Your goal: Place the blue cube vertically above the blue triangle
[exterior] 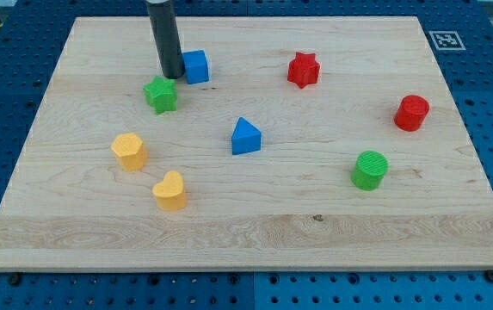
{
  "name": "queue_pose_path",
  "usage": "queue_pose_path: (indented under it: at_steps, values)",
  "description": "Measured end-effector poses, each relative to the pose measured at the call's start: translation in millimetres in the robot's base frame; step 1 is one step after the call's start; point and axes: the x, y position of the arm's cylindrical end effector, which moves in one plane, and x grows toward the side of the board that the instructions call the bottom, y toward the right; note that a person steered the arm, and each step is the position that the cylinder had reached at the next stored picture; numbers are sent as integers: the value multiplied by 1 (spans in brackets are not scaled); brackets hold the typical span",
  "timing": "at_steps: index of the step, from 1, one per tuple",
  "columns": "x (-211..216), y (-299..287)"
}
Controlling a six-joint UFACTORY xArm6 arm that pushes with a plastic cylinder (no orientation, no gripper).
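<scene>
Along the frame's left, a yellow hexagonal block [129, 151] and a yellow heart block [169, 190] are sitting well in from the wooden board's [255, 237] edge. In the upper left, my tip [170, 75] is standing upright, touching the blue cube [195, 66] above the green star block [161, 94]. The blue triangle [245, 137] is lying centrally, with open wood around it.

Green star [161, 94], red cylinder [411, 113]

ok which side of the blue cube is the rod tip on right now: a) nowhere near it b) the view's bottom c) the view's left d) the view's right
c: my tip sits right at the left face of the blue cube, just above the green star.
</scene>
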Motion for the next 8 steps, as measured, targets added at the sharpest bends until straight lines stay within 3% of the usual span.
queue_pose_path:
  at_steps: [3,7,8]
  values:
    - [-24,-4]
    - [34,62]
    - [28,63]
